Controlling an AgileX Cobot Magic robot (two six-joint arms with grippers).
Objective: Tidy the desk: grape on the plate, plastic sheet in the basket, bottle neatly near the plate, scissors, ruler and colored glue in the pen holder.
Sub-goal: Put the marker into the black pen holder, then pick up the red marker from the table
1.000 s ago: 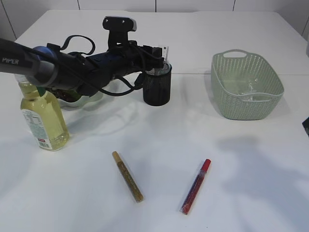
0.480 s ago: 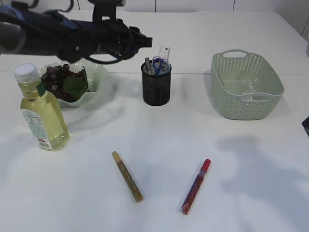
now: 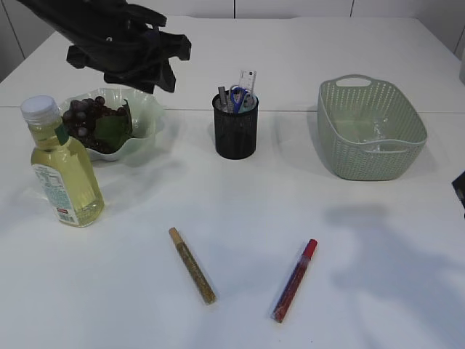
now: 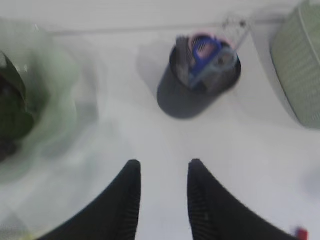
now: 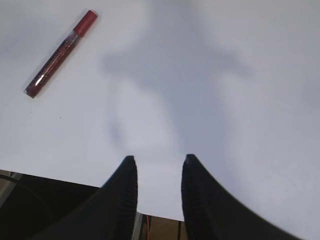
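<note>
the exterior view takes in the whole white table: one bottle of yellow liquid with a white cap standing upright at the left, just in front of one pale green wavy plate that holds dark grapes and a green leaf. one black mesh pen holder stands in the middle with blue-handled scissors and a clear ruler sticking up out of it. one green basket sits at the right with a clear plastic sheet inside. two glue sticks lie flat near the front edge, well apart: a gold glue stick and a red glue stick.

the left wrist view shows the left gripper, blurred, its fingers apart with nothing between them, above bare table in front of the pen holder. only the right wrist view shows the right gripper, fingers likewise apart and empty, near the table's edge, with the red glue stick well off to its upper left.
</note>
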